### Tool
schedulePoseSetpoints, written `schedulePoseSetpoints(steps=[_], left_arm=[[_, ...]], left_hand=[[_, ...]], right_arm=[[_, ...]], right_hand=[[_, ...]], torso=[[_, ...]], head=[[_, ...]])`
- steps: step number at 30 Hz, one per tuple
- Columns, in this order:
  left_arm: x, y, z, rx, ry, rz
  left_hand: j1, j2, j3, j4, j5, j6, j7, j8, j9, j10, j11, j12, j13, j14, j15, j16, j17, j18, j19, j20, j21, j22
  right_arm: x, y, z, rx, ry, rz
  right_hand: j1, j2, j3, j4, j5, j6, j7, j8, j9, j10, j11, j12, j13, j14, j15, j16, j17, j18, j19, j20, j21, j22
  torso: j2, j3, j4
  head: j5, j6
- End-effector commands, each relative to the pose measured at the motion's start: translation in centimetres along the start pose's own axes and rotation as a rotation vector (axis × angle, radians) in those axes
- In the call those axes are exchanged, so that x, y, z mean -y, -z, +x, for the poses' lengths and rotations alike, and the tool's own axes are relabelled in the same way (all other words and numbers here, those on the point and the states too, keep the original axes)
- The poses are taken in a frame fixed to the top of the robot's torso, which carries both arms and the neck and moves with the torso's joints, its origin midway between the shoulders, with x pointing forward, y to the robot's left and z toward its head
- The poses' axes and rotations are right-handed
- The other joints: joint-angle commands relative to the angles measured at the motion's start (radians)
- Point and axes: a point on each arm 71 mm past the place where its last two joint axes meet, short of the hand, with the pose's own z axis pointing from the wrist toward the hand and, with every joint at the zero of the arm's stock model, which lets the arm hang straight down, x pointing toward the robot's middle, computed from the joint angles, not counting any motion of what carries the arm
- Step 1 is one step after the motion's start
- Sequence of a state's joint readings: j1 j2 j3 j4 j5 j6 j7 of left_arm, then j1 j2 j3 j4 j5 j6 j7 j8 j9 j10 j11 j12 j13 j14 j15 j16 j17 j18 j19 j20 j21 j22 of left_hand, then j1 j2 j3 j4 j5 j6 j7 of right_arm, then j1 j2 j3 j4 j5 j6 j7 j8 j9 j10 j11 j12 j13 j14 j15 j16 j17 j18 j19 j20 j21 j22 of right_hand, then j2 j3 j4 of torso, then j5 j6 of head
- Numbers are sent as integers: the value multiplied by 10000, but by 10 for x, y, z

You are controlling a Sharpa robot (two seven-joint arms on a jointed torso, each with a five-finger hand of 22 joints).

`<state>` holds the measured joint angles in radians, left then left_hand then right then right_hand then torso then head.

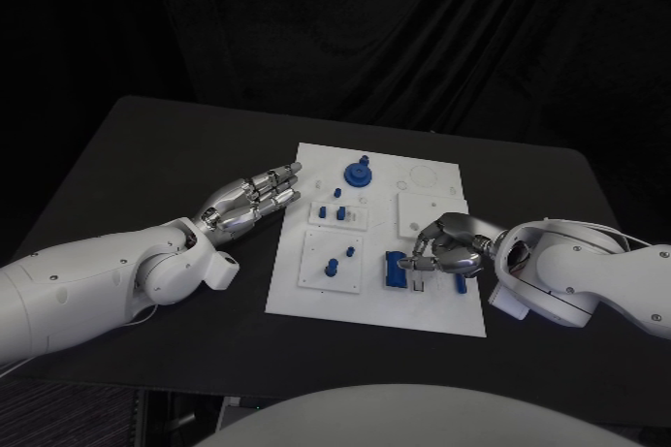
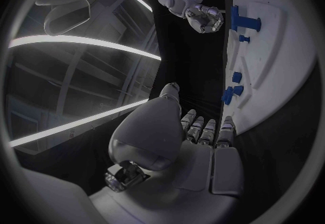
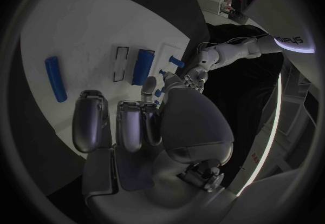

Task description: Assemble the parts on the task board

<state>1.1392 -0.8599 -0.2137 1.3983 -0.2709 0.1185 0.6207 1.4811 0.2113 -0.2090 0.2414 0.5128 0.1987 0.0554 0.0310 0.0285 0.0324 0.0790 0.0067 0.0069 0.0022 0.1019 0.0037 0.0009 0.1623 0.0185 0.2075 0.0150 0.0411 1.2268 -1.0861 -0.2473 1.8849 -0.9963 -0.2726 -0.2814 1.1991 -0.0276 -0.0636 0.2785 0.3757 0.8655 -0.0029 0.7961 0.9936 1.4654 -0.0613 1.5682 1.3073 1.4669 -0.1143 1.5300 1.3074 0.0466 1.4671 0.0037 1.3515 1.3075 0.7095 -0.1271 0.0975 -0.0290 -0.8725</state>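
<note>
The white task board (image 1: pixel 420 306) lies mid-table with several blue parts on it. A round blue gear-like part (image 1: pixel 360 174) stands near its far edge, and small blue pegs (image 1: pixel 332 212) sit in a plate below it. My right hand (image 1: pixel 445 249) hangs over the board's near right part with its fingers bent down beside a blue block (image 1: pixel 398 271); nothing is in them. A blue bar (image 1: pixel 461 283) lies just right of those fingertips. The right wrist view shows the block (image 3: pixel 143 66), an empty slot (image 3: pixel 121 64) and the bar (image 3: pixel 56 78). My left hand (image 1: pixel 259 200) hovers flat and open at the board's left edge.
The black table (image 1: pixel 154 166) runs wide to the left and behind the board. More blue pegs (image 1: pixel 333 266) stand in the board's near left plate. In the left wrist view the board (image 2: pixel 284 72) lies beyond my left fingers (image 2: pixel 206 132), with the right hand (image 2: pixel 203 18) far across it.
</note>
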Motion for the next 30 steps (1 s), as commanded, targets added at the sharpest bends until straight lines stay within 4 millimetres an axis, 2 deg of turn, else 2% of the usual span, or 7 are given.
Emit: schedulePoseSetpoints(steps=[1, 6, 15, 17, 19, 27, 30], left_arm=[[0, 0, 2, -144, 118, 120], [0, 0, 2, -149, 127, 116], [-1, 0, 2, -153, 145, 110], [-2, 1, 2, -133, 140, 100], [-2, 1, 1, -115, 134, 92], [-2, 3, 0, -51, 108, 68], [-3, 3, 0, -36, 97, 62]], left_hand=[[15, 118, 37, -36, 55, 43, 57, 58, 15, -1, 50, 14, 14, -22, 75, -37, -9, 152, 9, 92, -5, 8], [15, 118, 37, -36, 55, 43, 57, 58, 15, -1, 50, 14, 14, -22, 75, -37, -9, 152, 9, 92, -5, 8], [18, 123, 42, -41, 59, 42, 65, 58, 15, 6, 56, 15, 15, -22, 82, -37, -9, 150, 8, 95, -6, 4], [21, 128, 47, -45, 62, 50, 70, 60, 16, 23, 65, 20, 20, -22, 90, -37, -9, 149, 9, 98, -5, 6], [21, 128, 47, -45, 62, 50, 70, 60, 16, 23, 65, 20, 20, -22, 90, -37, -9, 149, 9, 98, -5, 6], [24, 131, 51, -52, 63, 63, 71, 63, 17, 58, 87, 28, 28, -22, 96, -37, -9, 145, 11, 101, -3, 8], [24, 132, 52, -55, 63, 62, 72, 64, 17, 74, 96, 32, 32, -22, 97, -37, -9, 145, 12, 102, -3, 8]], right_arm=[[-2, -1, 0, -3, 481, -331], [0, -3, 2, -348, 894, -20], [4, -5, -1, -251, 1115, 168], [5, -2, -4, 24, 1297, 69], [6, 1, -6, 275, 1635, 1], [25, 20, -18, 894, 2097, 598], [37, 28, -25, 1121, 2084, 1092]], right_hand=[[189, -21, -124, -15, -12, 290, -45, 893, 810, 1054, -80, 26, 2635, 887, -65, 41, 1937, 61, 112, -88, -112, 1940], [430, -80, -250, -39, -5, 1125, -105, 2298, 2036, 1054, -130, 26, 2635, 876, -104, 14, 1898, 99, 31, -126, -305, 1884], [733, -92, -238, -141, 2, 1046, -133, 2401, 2211, 1054, -156, 26, 2635, 874, -125, 6, 1888, 107, 18, -145, -347, 1874], [798, -51, -263, -6, 1, -718, -50, 556, 1060, 1054, -98, 26, 2635, 883, -98, 23, 1923, 100, 26, -134, -344, 1878], [910, -57, -300, 52, 6, -1002, 167, -446, 277, 1054, 40, 26, 2635, 889, 48, 35, 1948, 97, 37, -71, -333, 1884], [33, 332, -618, 122, 4, -437, 278, -1258, -899, 1054, 170, 26, 2635, 880, 144, 8, 1912, 80, 89, 89, -262, 1912], [-102, 539, -699, 93, 12, -182, 389, -2170, -1908, 1054, 280, 26, 2635, 892, 211, 35, 1963, 63, 120, 138, -200, 1930]], torso=[[-2, 4, 1], [-3, -1, 5], [1, -6, 23], [1, -9, 24], [1, -11, 19], [4, -11, 11], [1, -9, 8]], head=[[-1, -2], [-10, -2], [-12, -2], [-11, -2], [4, -2], [4, -2], [-6, -2]])
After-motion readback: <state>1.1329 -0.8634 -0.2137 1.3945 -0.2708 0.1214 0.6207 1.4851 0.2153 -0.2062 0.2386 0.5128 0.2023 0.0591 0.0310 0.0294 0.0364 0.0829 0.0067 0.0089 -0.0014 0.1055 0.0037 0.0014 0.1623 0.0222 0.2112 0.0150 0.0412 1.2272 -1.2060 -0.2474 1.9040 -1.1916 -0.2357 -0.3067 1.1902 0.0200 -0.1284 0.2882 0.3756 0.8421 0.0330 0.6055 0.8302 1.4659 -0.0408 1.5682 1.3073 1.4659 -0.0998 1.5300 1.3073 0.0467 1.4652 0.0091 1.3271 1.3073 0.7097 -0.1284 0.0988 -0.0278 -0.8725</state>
